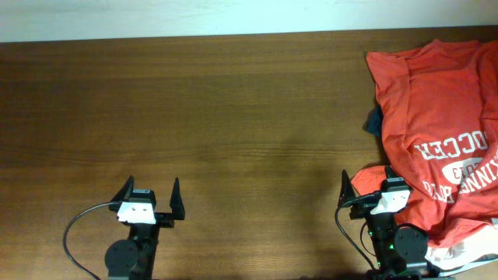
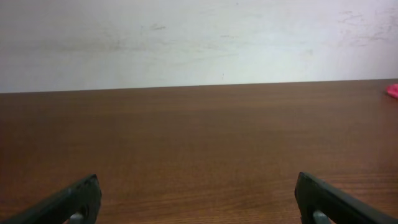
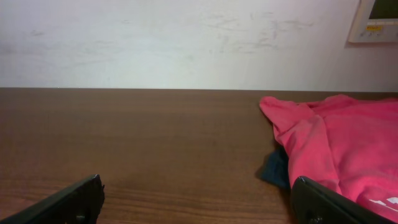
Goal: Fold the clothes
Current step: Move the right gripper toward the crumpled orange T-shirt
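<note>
A red T-shirt with white lettering (image 1: 440, 124) lies crumpled at the table's right side, on top of other clothes; a dark blue garment (image 1: 374, 122) pokes out at its left edge. The shirt also shows in the right wrist view (image 3: 339, 143), with the blue garment (image 3: 275, 169) beside it. My right gripper (image 1: 366, 187) is open and empty at the front right, its right finger above the shirt's lower left part; in its wrist view (image 3: 196, 196) bare wood lies between the fingers. My left gripper (image 1: 152, 192) is open and empty at the front left (image 2: 198, 199).
The brown wooden table (image 1: 218, 117) stretches left and centre. A white wall (image 2: 199, 37) runs behind its far edge. A white cloth edge (image 1: 467, 253) shows under the red shirt at the front right. A wall panel (image 3: 376, 22) hangs at the upper right.
</note>
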Controlling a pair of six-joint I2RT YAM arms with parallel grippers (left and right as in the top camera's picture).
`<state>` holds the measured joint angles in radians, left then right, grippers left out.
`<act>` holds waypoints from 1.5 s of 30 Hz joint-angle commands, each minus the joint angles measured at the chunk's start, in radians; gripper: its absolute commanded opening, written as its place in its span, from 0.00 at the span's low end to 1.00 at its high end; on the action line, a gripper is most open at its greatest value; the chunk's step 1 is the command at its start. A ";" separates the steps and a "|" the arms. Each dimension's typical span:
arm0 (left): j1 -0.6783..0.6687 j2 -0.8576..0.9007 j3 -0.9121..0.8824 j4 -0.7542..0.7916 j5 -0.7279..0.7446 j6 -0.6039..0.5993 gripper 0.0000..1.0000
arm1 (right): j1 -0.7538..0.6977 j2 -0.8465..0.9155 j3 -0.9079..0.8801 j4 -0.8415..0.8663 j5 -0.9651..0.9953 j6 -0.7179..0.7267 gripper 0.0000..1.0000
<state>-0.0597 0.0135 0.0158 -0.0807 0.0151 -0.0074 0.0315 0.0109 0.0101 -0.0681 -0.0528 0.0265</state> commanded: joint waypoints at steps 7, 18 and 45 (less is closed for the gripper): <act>0.004 -0.006 -0.006 0.001 0.014 0.016 0.99 | -0.006 -0.005 -0.005 -0.005 -0.006 0.003 0.99; 0.004 -0.006 -0.006 0.001 0.014 0.016 0.99 | -0.006 -0.005 -0.005 -0.005 -0.006 0.003 0.99; 0.004 0.522 0.490 -0.325 0.102 -0.030 0.99 | -0.007 0.637 0.653 -0.631 0.088 0.086 0.99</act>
<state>-0.0597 0.3828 0.3611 -0.3271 0.1013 -0.0269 0.0315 0.4915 0.5327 -0.6155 -0.0143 0.1051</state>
